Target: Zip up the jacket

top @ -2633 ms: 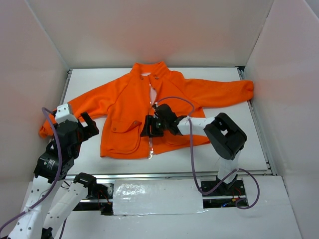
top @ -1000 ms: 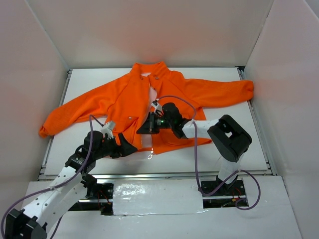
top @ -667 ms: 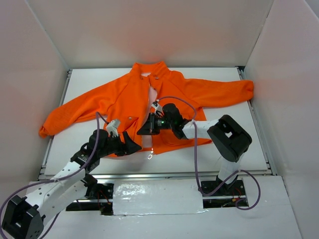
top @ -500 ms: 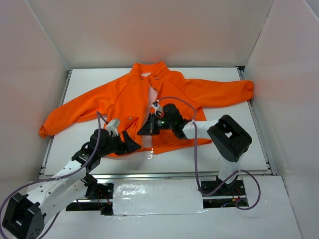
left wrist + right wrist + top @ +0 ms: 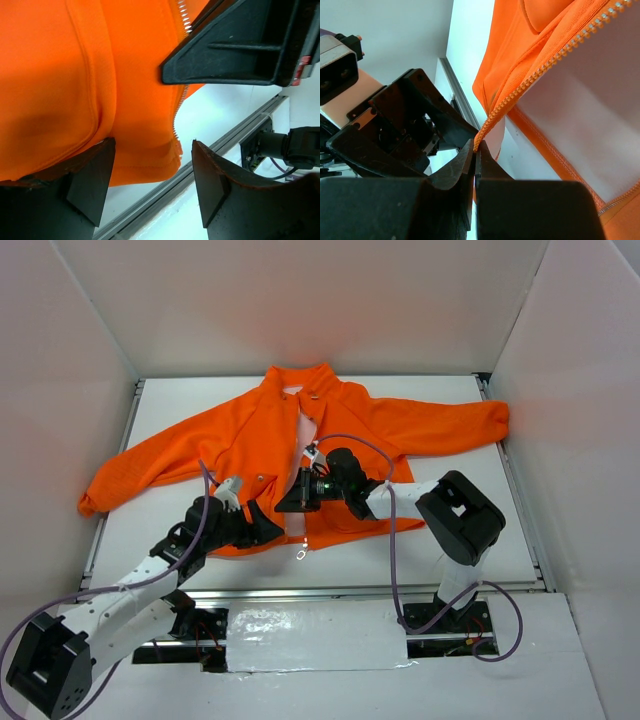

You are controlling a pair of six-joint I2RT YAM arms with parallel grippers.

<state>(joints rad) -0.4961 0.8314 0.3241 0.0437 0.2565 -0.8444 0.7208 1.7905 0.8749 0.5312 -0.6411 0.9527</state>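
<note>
The orange jacket point(image 5: 250, 435) lies spread flat, collar at the far side, with its front open along the pale zipper point(image 5: 303, 440). My right gripper point(image 5: 290, 502) is shut on the toothed zipper edge point(image 5: 555, 60) low on the front, pinching the tape at its fingertips point(image 5: 476, 150) and holding it a little off the table. My left gripper point(image 5: 268, 530) is open at the bottom hem just left of it. In the left wrist view the hem corner point(image 5: 165, 155) sits between the two fingers point(image 5: 92, 185), which are apart from it. The right gripper's black body point(image 5: 235, 50) hangs close above.
A metal rail point(image 5: 380, 592) runs along the table's near edge just below the hem. White walls close in the table point(image 5: 470, 530) on three sides. A purple cable point(image 5: 388, 540) loops from the right arm over the jacket's lower right.
My left arm has swung in from the left sleeve to the bottom hem beside the right gripper, its jaws narrowing somewhat. The right gripper has closed on the zipper edge.
</note>
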